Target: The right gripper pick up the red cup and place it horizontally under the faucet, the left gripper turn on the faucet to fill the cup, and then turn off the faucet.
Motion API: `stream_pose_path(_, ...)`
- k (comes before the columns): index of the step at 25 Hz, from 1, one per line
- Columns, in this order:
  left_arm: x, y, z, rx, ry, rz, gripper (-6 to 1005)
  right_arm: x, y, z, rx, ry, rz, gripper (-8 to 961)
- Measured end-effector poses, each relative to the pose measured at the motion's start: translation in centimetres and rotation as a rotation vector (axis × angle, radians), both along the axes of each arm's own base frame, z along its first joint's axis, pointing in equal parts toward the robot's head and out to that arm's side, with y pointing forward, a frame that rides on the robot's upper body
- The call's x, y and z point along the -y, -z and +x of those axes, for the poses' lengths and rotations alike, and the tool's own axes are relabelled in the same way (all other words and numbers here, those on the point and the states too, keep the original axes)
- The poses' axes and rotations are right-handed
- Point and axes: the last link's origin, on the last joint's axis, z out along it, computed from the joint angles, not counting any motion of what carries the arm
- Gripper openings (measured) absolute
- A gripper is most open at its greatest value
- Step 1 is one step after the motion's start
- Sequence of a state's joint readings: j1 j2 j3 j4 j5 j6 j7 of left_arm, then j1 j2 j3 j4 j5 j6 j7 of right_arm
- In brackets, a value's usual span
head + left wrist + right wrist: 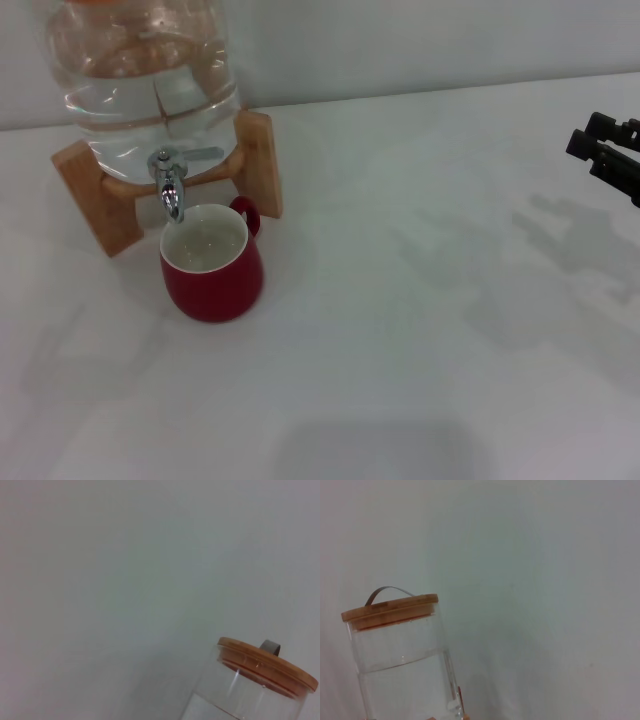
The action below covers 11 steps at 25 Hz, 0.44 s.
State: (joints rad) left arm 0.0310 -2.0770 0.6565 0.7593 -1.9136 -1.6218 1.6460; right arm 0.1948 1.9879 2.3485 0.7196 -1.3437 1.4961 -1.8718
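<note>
My right tool (pixel 606 152) sits at the head view's 3 o'clock edge, above the surface (pixel 420 330), touching nothing; can't tell its spread. Left tool not in view. Red cup (pixel 211 263) stands upright at 9 o'clock, directly under the faucet (pixel 170 185), handle toward the wooden stand (pixel 258 160). No readable writing.

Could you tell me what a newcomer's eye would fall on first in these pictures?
The glossy red cup stands upright on the white table, directly under the chrome faucet of a clear water jar on its wooden stand. The right gripper shows only at the far right edge, well away from the cup.
</note>
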Motion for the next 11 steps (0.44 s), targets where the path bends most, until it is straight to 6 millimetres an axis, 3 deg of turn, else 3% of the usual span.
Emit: stream_pose_path(11, -0.09, -0.01, -0.01, 0.000, -0.002, 0.001, 876, 0.00, 0.01, 0.02, 0.003, -0.001, 0.002, 402)
